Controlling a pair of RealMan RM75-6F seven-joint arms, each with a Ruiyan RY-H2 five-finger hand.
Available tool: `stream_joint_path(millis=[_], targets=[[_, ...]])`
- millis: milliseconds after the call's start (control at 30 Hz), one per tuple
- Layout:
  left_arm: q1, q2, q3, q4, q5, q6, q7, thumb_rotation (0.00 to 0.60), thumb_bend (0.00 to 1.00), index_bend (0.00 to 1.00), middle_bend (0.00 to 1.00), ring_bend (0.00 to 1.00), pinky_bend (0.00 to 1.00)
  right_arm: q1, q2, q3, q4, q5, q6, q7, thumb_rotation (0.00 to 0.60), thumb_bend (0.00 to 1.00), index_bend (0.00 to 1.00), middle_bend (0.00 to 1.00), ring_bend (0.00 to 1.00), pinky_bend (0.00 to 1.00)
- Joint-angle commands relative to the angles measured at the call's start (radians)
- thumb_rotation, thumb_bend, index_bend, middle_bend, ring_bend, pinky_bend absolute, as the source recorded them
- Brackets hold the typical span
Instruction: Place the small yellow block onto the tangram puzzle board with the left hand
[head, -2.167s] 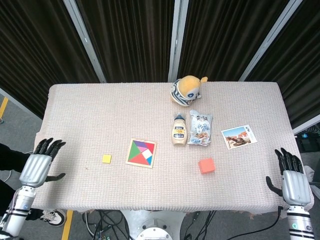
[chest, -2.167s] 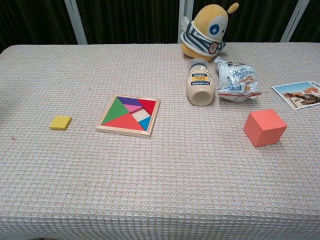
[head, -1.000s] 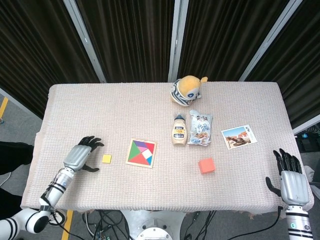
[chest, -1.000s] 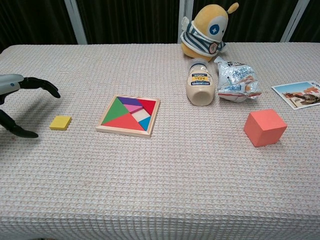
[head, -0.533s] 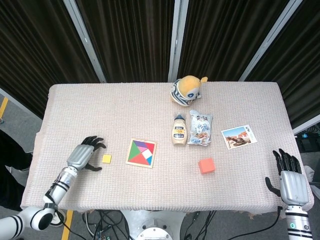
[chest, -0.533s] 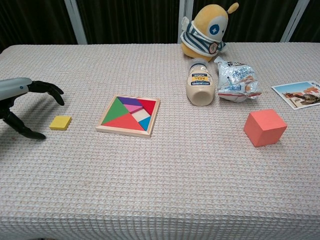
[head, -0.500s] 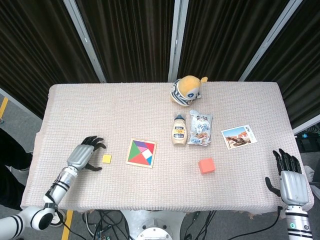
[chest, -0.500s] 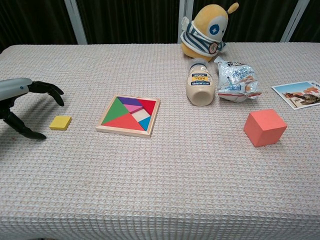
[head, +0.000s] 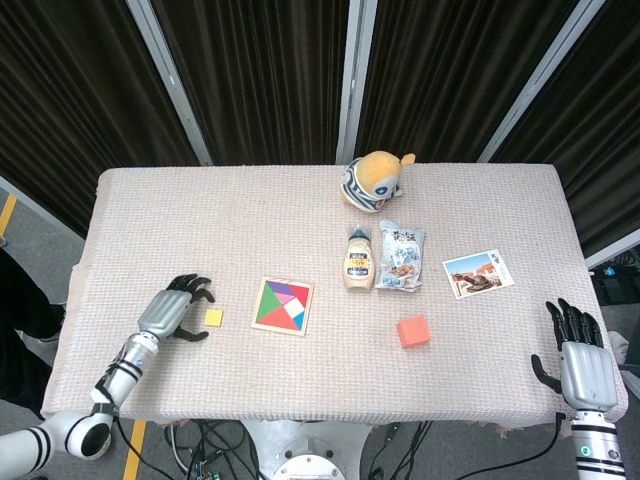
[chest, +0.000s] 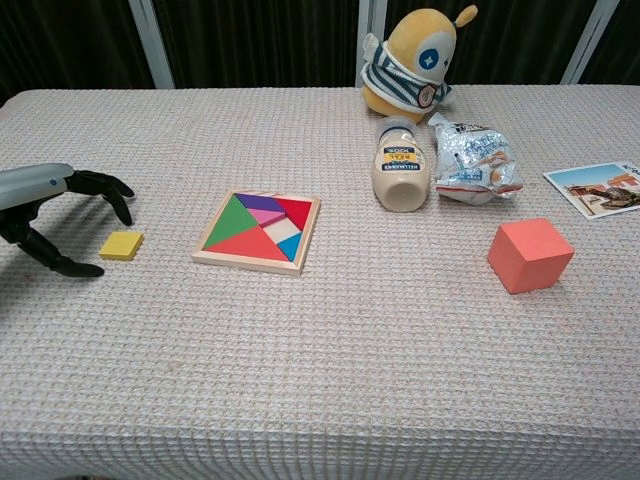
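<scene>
The small yellow block (head: 213, 317) (chest: 121, 245) lies flat on the cloth, left of the tangram puzzle board (head: 283, 306) (chest: 259, 231), a wooden tray of coloured pieces. My left hand (head: 170, 309) (chest: 55, 214) hovers just left of the block, fingers spread and curved around its near side, holding nothing. A small gap separates the fingertips from the block. My right hand (head: 585, 370) stays open at the table's right front corner, off the cloth, seen only in the head view.
A plush toy (head: 373, 179), a lying mayonnaise bottle (head: 358, 260), a snack bag (head: 401, 255) and a postcard (head: 477, 273) sit right of centre. An orange cube (head: 413, 331) (chest: 530, 255) stands front right.
My left hand came in from the table's left edge and moved rightward, ending right beside the yellow block. The block, board and right hand stayed put.
</scene>
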Motion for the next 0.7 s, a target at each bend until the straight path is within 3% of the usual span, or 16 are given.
stream_joint_path(millis=[33,700], targets=[[-0.002,-0.001,0.001,0.002,-0.002,-0.002,-0.001,0.600,0.21,0.35,0.10,0.00,0.00,0.001,0.000,0.000,0.001,0.004,-0.005,0.001,0.600,0.26,0.00,0.00,0.00,0.00],[-0.009,0.000,0.002,-0.013,0.001,0.011,-0.014,0.600,0.25,0.38,0.11,0.00,0.00,0.002,0.003,0.002,-0.005,0.021,-0.015,-0.002,0.600,0.26,0.00,0.00,0.00,0.00]])
